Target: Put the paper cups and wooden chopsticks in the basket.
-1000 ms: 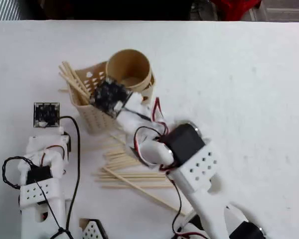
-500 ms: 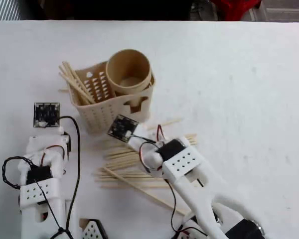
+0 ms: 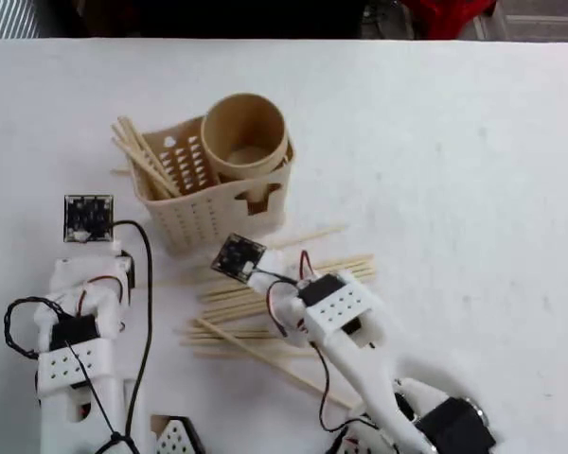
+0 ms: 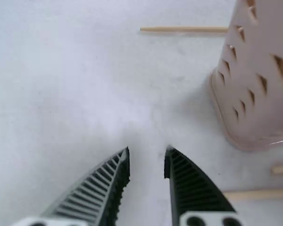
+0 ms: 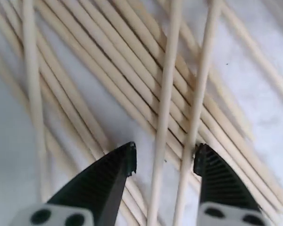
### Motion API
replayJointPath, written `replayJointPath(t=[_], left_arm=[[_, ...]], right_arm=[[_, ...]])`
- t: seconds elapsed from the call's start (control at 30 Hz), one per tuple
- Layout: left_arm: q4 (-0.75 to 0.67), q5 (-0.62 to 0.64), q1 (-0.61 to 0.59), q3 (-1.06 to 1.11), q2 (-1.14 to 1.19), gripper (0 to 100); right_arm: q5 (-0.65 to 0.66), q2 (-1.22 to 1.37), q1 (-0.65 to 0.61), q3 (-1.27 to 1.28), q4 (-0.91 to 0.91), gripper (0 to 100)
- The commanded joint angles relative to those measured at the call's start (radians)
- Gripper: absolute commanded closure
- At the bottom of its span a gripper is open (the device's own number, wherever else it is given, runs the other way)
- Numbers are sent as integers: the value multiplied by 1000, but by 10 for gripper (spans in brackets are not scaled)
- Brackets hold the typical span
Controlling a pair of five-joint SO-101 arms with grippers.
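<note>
Right gripper (image 5: 165, 157) hangs low over the loose wooden chopsticks (image 5: 132, 84), with its jaws spread wide and empty. Two sticks run lengthwise through the gap, crossing the fanned layer beneath. Left gripper (image 4: 146, 155) sits over bare table (image 4: 61, 70) just beside the basket (image 4: 254, 70), jaws narrowly parted and holding nothing.

In the high view the pile lies on the table between the right arm and the basket, and one long stick (image 3: 265, 355) lies slantwise across its near side. Beyond it the perforated basket stands upright. A bundle of chopsticks (image 3: 142, 156) leans out of the end nearer the left arm, and a paper cup (image 3: 244, 132) stands upright in the other end.

Likely faults: because the sticks overlap at angles, closing here may pinch only the top pair, or drag neighbours askew. Round sticks gripped off-centre may pivot or slide out on lifting. A drooping end may strike the basket's rim or the cup and tip either.
</note>
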Motion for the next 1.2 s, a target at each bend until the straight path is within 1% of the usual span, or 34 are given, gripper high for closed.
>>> replayJointPath(t=[0.0,0.07,0.2,0.27,0.4,0.5,0.73,0.9,0.97,1.03,1.1,1.17], left_arm=[[-20,-12,13,-3,5,858],[-20,-12,13,-3,5,858],[-20,-12,13,-3,5,858],[-20,-12,13,-3,5,858],[-20,-12,13,-3,5,858],[-20,-12,13,-3,5,858],[-20,-12,13,-3,5,858],[-20,-12,13,-3,5,858],[-20,-12,13,-3,5,858],[-21,-12,13,-3,5,858],[-21,-12,13,-3,5,858],[-21,-12,16,-3,5,858]], right_arm=[[5,51,53,-60,-13,794],[5,64,61,-63,-15,819],[3,64,58,-63,-16,947],[3,56,61,-63,-12,980],[3,10,59,-64,27,981],[5,-76,54,-63,96,982],[12,-418,51,-63,312,982],[5,-691,-41,-80,484,982],[3,-789,-84,-127,547,982],[-46,-866,-125,-226,591,983],[-83,-889,-163,-359,618,983],[-87,-866,-177,-506,618,983]])
